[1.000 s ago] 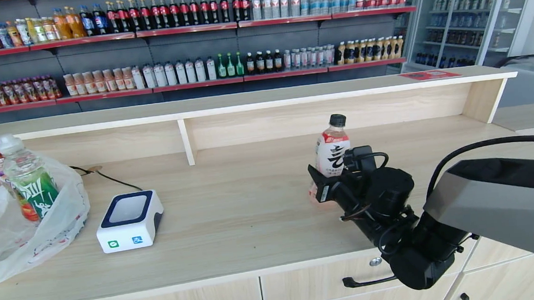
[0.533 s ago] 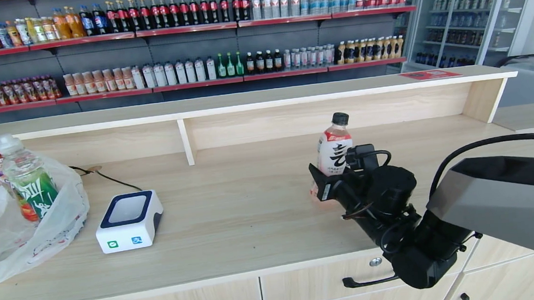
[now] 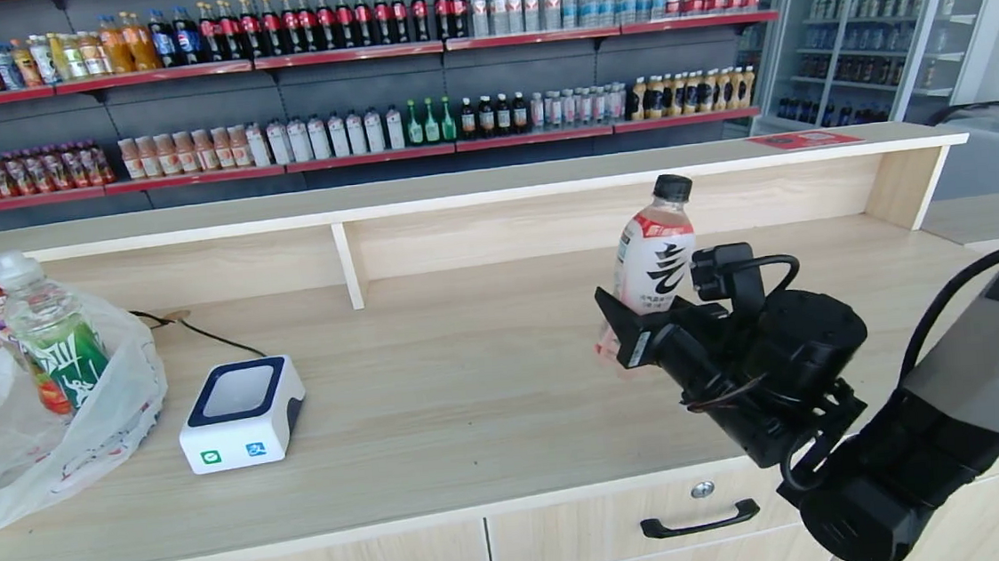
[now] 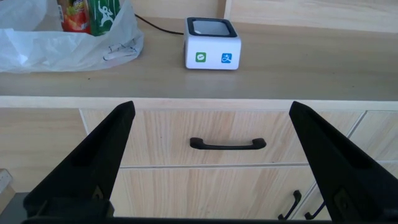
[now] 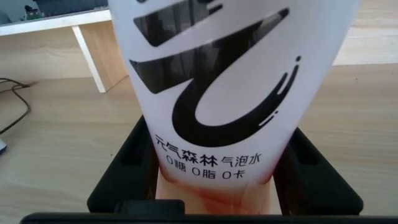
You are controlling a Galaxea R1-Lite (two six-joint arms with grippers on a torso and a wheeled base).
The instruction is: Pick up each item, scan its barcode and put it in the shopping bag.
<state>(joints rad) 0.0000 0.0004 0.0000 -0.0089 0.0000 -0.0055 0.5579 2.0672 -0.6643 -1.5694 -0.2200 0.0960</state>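
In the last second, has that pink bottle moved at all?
Yes. The bottle, gripped by the right gripper, has risen and shifted to the robot's right, farther from the scanner, which sits unchanged on the counter.

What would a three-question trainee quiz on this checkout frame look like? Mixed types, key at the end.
1. True or false: the right claw is shut on the black-capped bottle.
2. Where is the scanner relative to the shopping bag? A) inside it B) on the counter beside it C) underneath it
3. Fill the blank: the left claw, in front of the drawers, is ___ (open/shut).

Key: 1 true; 2 B; 3 open.
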